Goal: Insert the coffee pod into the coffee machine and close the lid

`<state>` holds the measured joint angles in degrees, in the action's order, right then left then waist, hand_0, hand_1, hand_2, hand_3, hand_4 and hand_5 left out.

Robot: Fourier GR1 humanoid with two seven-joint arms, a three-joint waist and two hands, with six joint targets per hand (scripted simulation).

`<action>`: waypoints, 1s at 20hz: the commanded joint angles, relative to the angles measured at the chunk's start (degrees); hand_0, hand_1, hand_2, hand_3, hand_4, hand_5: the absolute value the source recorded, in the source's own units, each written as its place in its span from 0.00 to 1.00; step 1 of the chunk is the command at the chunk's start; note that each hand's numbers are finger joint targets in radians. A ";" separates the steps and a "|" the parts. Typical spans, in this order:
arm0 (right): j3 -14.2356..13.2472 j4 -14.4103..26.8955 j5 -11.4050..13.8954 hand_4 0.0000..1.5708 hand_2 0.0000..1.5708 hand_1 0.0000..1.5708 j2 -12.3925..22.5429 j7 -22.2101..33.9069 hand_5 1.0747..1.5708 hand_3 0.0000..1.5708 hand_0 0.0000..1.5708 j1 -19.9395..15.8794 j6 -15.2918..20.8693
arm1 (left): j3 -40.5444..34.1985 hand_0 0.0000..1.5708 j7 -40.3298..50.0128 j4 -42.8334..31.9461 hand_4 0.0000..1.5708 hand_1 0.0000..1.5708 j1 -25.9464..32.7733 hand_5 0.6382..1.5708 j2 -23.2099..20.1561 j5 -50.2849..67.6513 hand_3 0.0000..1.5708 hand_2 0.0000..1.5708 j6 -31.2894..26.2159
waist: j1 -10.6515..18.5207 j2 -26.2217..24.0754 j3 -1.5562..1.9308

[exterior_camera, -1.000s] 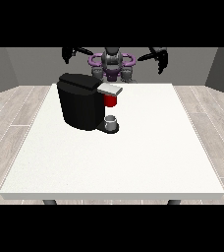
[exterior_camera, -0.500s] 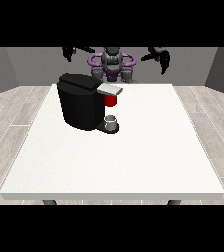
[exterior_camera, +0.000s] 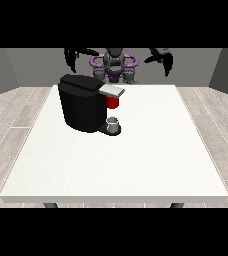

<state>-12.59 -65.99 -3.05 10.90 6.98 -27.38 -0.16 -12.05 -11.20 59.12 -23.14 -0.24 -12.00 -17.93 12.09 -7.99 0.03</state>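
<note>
Two black hands hang raised at the far edge of the white counter [exterior_camera: 136,165], one on each side of the robot's grey and purple torso [exterior_camera: 114,64], and neither touches anything. The hand at the view's left [exterior_camera: 72,56] sits high above the counter's back left corner, its dark fingers pointing downward and spread apart, released and holding nothing. The hand at the view's right [exterior_camera: 164,59] is lifted to about the same height over the back right part of the counter, its fingers likewise hanging down and uncurled, with nothing in them. Well below and in front of the hand at the view's left stands the black coffee machine [exterior_camera: 81,106], on the left half of the counter and nearer the robot than the camera. Its grey lid [exterior_camera: 112,90] juts out toward the view's right from the top of the body, lying roughly level. Directly under the lid sits a red piece [exterior_camera: 113,102], which looks to be the coffee pod in its holder, though I cannot tell how deep it sits. Beneath that, on the machine's base, rests a small grey cup [exterior_camera: 113,123], upright. Both hands are well apart from the machine.
</note>
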 commanded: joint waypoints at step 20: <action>6.43 6.56 1.95 0.05 0.00 0.00 -3.26 -1.06 1.00 0.00 0.00 -9.97 -0.90 | 2.83 0.00 5.12 20.41 0.21 0.00 11.99 1.00 -4.30 5.27 0.00 0.00 3.29 | -4.06 7.15 -0.04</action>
<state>-7.94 -58.97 -1.50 9.12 4.01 -37.32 -1.09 -9.29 -6.89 78.30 -14.11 -3.77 -6.70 -15.18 9.34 0.78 -0.04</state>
